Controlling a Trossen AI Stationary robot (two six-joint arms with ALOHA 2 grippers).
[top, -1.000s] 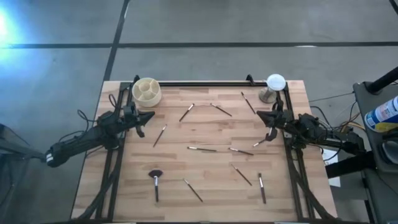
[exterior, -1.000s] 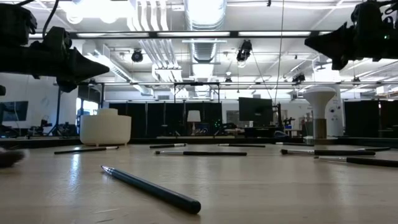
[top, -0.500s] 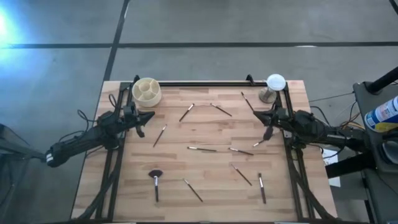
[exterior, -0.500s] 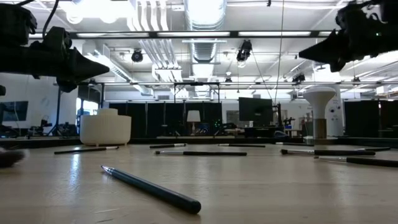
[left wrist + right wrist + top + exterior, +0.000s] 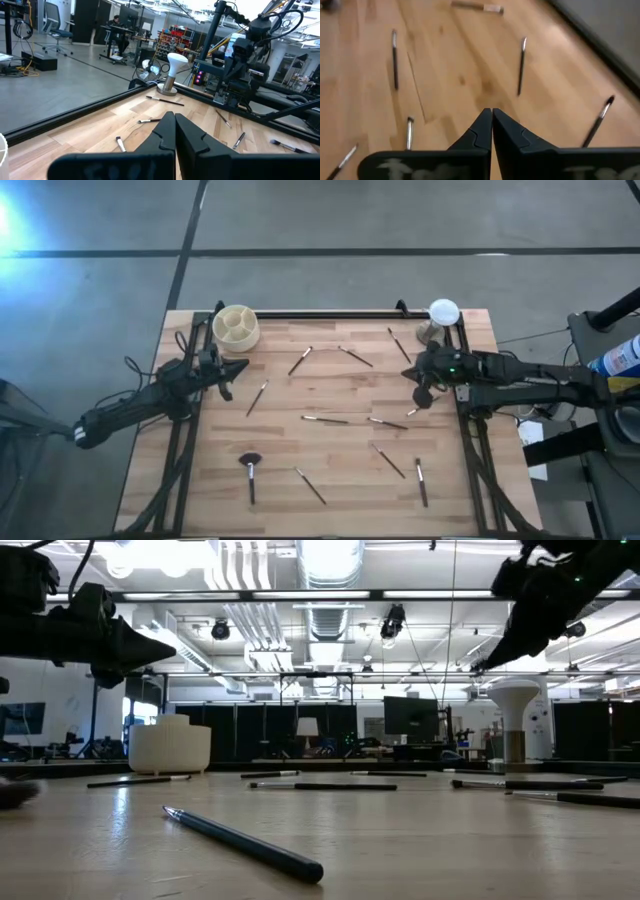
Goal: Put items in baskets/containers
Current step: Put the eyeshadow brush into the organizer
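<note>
Wooden table (image 5: 330, 445), brushes loose on it, none yet in the cup (image 5: 235, 326), which stands empty at the far left corner, just beyond the left gripper (image 5: 236, 368). Brushes, about a dozen, lie scattered and apart: a fluffy-headed brush (image 5: 250, 467) near the left front; a thin brush (image 5: 257, 397) just off the left gripper; two brushes (image 5: 300, 360) in the far middle; two more (image 5: 326, 419) end to end across the centre; a short brush (image 5: 414, 409) just below the right gripper (image 5: 424, 388); three others (image 5: 420, 481) toward the front right. White dome on its stand (image 5: 440, 317) at the far right corner, no part of the job. Left gripper: clenched, holding nothing, parked above the left edge of the table. Right gripper: fingers pressed together, empty, tilted down over the right side of the table, with bare wood and several brushes (image 5: 521, 64) ahead of its tips in the right wrist view. Step in hand, by judgement: the approach to a first pick, nothing sorted so far. Next move likely calls for the right gripper to spread its fingers, line them across a chosen brush, probably the short one nearest, then descend close to the wood; thin handles lying flat leave little to catch.
</note>
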